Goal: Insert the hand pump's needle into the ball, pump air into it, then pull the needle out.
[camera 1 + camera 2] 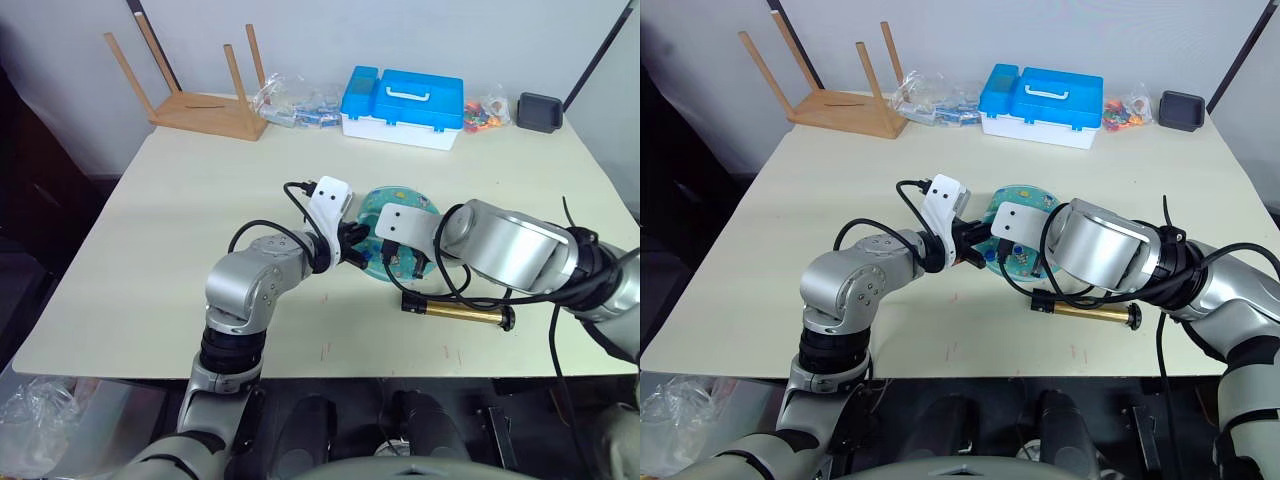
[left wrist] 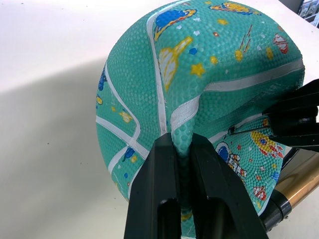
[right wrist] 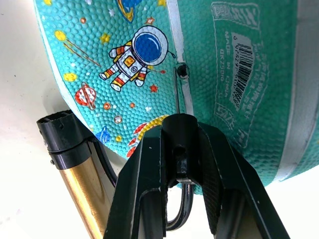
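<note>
**Both tools working on the ball at mid-desk**

At the far left of the desk [image 1: 150,260], an upturned wooden stool [image 1: 200,85] is lying with its legs pointing up, and just right of it a clear bag of small items [image 1: 295,100] is sitting along the back edge.

The left tool [image 2: 182,149] is reaching in from the left and clenching a fold of the ball [image 2: 199,74], its two black fingers [image 2: 152,184] pinching a ridge of the soft teal skin so that the surface is puckering between them. The ball is resting near the middle of the desk, between the two tools, partly deflated and dented.

On the ball's right side, the right tool [image 3: 182,149] is grasping the needle [image 3: 177,92] by its black fitting, jaws closed around it. The thin pin is pointing at the small valve hole [image 3: 183,71] beside a pale seam, its tip lying right at the hole; whether it is already inside cannot be told. A white barcode label [image 3: 239,64] is showing just beside the valve.

The hand pump [image 1: 457,312] is lying flat on the desk in front of the ball and just right of it, its amber barrel running left to right, with the thin black hose [image 3: 175,219] looping up into the right tool.

Farther right at the back edge, a blue-and-white case [image 1: 403,105], some colourful small pieces [image 1: 487,112] and a dark tray [image 1: 540,110] are sitting.
</note>
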Robot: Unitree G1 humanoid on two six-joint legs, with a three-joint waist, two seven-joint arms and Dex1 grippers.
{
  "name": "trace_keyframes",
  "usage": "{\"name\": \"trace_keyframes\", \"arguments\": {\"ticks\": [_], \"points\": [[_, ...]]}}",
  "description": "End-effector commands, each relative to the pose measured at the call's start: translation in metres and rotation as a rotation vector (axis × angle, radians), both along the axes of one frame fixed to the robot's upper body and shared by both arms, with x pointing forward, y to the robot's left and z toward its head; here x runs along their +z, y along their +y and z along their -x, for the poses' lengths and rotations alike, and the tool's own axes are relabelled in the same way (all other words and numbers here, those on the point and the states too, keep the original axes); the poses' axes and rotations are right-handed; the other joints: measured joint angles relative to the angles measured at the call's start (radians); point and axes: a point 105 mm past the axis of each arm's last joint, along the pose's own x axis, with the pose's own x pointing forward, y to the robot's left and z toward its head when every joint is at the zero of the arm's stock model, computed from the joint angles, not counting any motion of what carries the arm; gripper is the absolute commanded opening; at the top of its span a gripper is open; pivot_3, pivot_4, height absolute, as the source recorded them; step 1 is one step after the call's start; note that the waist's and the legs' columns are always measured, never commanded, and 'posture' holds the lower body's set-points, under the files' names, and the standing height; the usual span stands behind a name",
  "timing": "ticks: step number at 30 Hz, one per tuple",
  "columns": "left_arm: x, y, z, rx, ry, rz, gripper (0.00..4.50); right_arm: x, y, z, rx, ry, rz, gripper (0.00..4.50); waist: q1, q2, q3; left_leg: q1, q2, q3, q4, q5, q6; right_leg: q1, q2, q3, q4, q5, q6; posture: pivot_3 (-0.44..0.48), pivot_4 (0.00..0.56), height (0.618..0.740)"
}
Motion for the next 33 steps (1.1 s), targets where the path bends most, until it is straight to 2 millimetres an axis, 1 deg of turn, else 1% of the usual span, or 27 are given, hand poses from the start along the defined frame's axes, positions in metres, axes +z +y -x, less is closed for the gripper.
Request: {"name": "trace_keyframes", "arguments": {"ticks": [1, 14, 22, 33], "points": [[-0.0045, -0.0028, 0.0056, -0.020, 0.019, -0.005, 0.00, 0.0093, -0.0065, -0.0058, -0.038, -0.041, -0.021, 0.34, 0.000, 0.000, 0.000, 0.000, 0.000, 0.000, 0.000, 0.000, 0.000, 0.000, 0.000, 0.000, 0.000, 0.000, 0.000, 0.000, 0.150, 0.740], [-0.0038, -0.0030, 0.0041, -0.019, 0.017, -0.008, 0.00, 0.0128, -0.0082, -0.0075, -0.049, -0.050, -0.033, 0.34, 0.000, 0.000, 0.000, 0.000, 0.000, 0.000, 0.000, 0.000, 0.000, 0.000, 0.000, 0.000, -0.001, 0.000, 0.000, 0.000, 0.150, 0.740], [-0.0046, -0.0024, 0.0038, -0.014, 0.017, -0.009, 0.00, 0.0156, -0.0043, -0.0065, -0.040, -0.048, -0.061, 0.34, 0.000, 0.000, 0.000, 0.000, 0.000, 0.000, -0.001, 0.000, 0.000, 0.000, 0.000, 0.000, -0.001, 0.000, 0.000, 0.000, 0.150, 0.740], [-0.0046, -0.0029, 0.0038, -0.018, 0.015, -0.011, 0.00, 0.0130, -0.0060, -0.0080, -0.056, -0.046, -0.063, 0.34, 0.000, 0.000, 0.000, 0.000, 0.000, 0.000, -0.001, 0.000, 0.000, 0.000, 0.000, 0.000, -0.001, 0.000, -0.001, 0.000, 0.150, 0.740]]}}
